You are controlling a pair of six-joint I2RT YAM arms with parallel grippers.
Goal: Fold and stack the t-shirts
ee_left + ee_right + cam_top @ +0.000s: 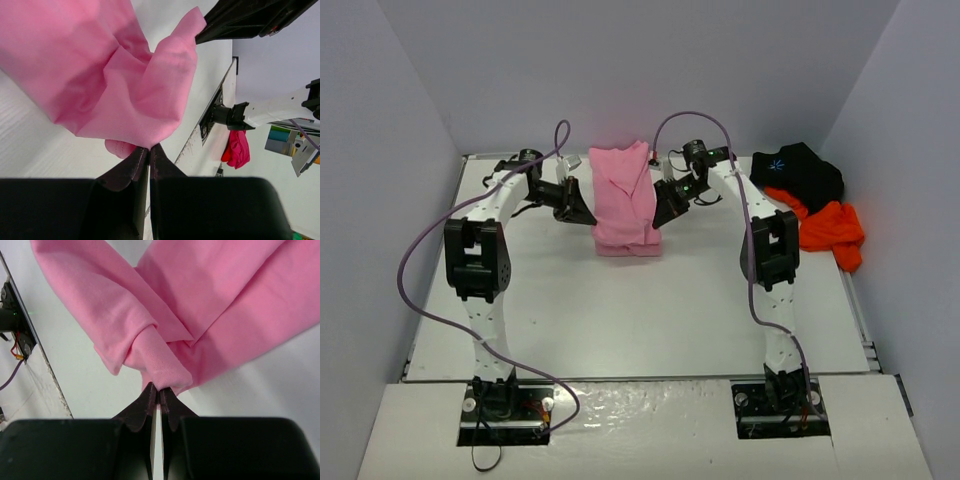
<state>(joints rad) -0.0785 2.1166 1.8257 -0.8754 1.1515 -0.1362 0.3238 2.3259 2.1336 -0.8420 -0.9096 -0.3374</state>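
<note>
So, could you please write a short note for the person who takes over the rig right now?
Left gripper: jaws shut on an edge of the pink t-shirt.
Right gripper: jaws shut on a folded edge of the same shirt, from its other side.
Things: the pink t-shirt is a narrow, partly folded strip between the two arms. The black t-shirt and the orange t-shirt lie crumpled at the far right, touching each other.
Done: the pink fold is begun; nothing is stacked.
Left: finish the pink one, fold the black and orange ones, then stack all three.
</note>
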